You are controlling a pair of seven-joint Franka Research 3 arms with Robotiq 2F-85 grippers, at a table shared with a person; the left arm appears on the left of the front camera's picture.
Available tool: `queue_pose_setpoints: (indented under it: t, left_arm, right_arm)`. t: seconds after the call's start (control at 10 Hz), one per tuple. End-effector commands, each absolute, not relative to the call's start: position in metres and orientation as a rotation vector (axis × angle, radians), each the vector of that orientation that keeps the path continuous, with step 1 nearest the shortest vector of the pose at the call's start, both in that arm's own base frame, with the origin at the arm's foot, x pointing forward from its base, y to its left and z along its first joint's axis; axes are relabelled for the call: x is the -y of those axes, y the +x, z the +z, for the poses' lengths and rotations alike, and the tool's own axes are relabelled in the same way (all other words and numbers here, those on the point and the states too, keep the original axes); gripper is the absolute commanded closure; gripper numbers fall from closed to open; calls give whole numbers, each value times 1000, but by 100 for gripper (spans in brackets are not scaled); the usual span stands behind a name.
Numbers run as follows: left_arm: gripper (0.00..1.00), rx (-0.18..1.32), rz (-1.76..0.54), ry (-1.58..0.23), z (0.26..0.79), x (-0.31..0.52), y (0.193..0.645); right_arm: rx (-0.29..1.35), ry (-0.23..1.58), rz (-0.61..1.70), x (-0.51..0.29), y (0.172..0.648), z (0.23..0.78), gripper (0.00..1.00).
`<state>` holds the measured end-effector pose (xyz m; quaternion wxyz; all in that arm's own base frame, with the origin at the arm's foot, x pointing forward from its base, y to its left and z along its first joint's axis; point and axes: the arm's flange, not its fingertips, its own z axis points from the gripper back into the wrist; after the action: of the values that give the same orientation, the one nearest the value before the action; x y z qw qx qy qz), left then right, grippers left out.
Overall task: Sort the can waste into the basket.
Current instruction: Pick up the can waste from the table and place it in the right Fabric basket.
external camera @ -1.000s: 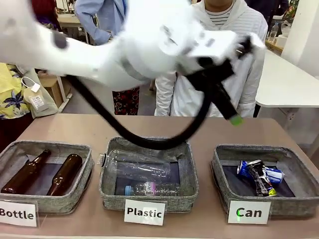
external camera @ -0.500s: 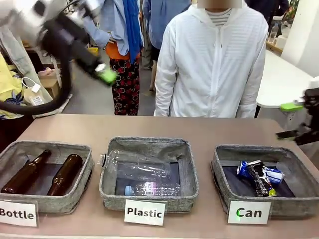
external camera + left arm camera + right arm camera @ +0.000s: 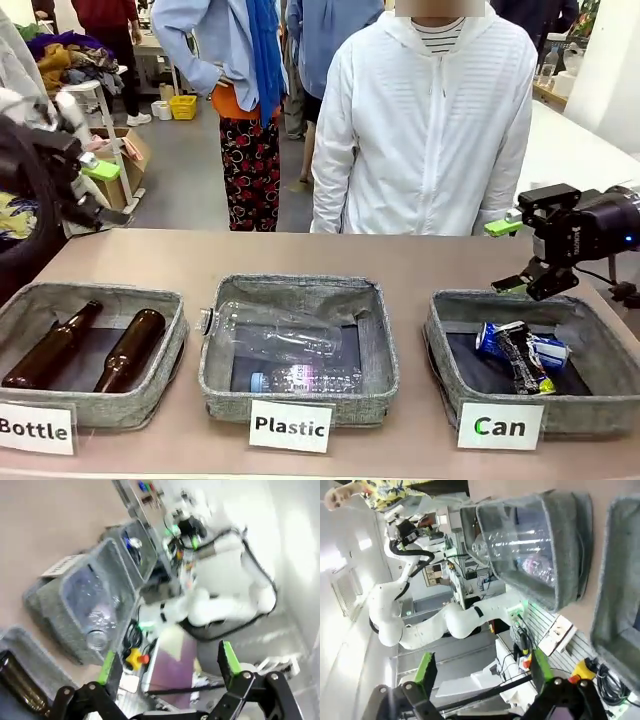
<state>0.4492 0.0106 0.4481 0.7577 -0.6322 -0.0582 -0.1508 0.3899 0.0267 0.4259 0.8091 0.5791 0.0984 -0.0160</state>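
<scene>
resting cans [image 3: 520,352] in basket [image 3: 447,372], seemingly two

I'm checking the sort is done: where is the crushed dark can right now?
In the front view, the crushed dark can lies inside the Can basket at the table's right end, resting across the blue can.

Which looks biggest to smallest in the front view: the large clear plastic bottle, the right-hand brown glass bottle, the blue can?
1. Large clear plastic bottle
2. Right-hand brown glass bottle
3. Blue drink can, partly hidden by the crushed dark can
</scene>
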Motion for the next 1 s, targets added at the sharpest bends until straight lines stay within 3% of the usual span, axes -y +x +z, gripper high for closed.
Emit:
queue_pose_setpoints:
  t: [0.0, 0.1, 0.2, 0.9]
  left_arm:
    - [0, 146, -109, -1475, 415, -19, 455]
    - [0, 143, -53, -1446, 397, -28, 459]
    - [0, 118, -200, -1410, 418, -28, 451]
    - [0, 118, -200, -1410, 418, -28, 451]
  right_arm:
    - [-127, 1229, -85, -20, 413, 426, 0]
    - [-210, 1238, -34, -27, 390, 426, 0]
    - [-210, 1238, -34, -27, 390, 426, 0]
    - [-210, 1238, -34, -27, 390, 426, 0]
